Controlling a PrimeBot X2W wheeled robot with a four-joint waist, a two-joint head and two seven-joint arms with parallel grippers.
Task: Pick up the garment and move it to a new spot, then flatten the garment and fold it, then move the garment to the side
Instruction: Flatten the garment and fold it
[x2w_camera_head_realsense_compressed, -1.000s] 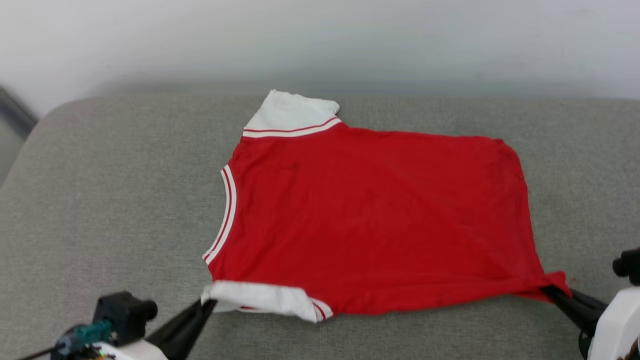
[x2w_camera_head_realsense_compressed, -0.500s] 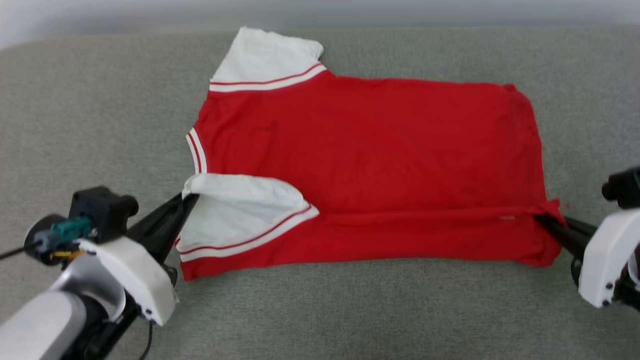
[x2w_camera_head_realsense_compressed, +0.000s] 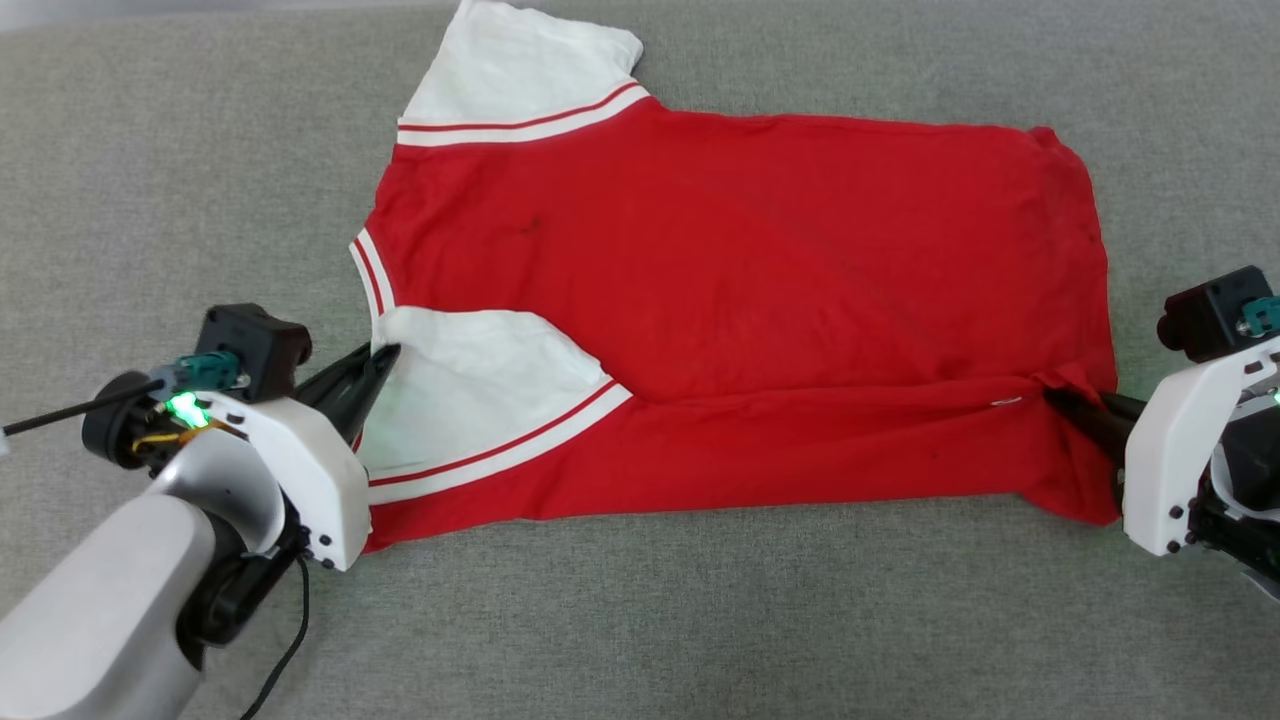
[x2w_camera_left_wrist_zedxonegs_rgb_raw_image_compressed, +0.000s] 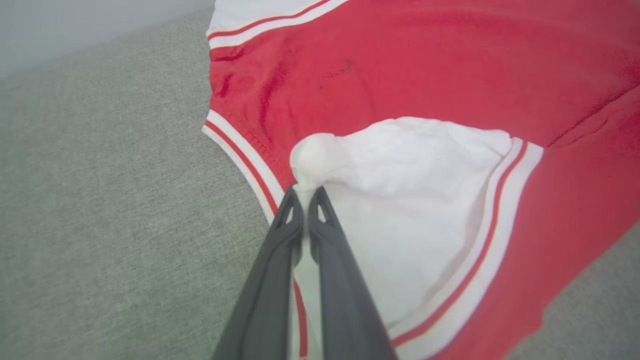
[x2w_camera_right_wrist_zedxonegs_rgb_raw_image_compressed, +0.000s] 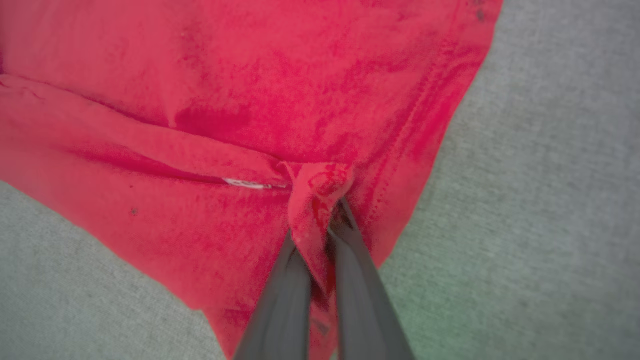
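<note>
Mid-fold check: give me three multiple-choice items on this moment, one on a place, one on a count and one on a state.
1. On the garment, where does the near sleeve, pinched by the left end effector, lie?
A. Folded in over the red body
B. Spread flat beside the shirt
C. Tucked under the hem

2. How many white sleeves show in the head view?
A. One
B. Two
C. Three

3. What is the right end effector doing?
A. Open above the hem
B. Shut on a pinch of red hem corner
C. Shut on nothing, beside the shirt

Answers:
1 A: the white cloth rests on red, with its striped seam facing up.
2 B: there is the near sleeve, plus the far sleeve spread at the top edge.
3 B: the right wrist view shows red cloth bunched in its closed jaws.
</note>
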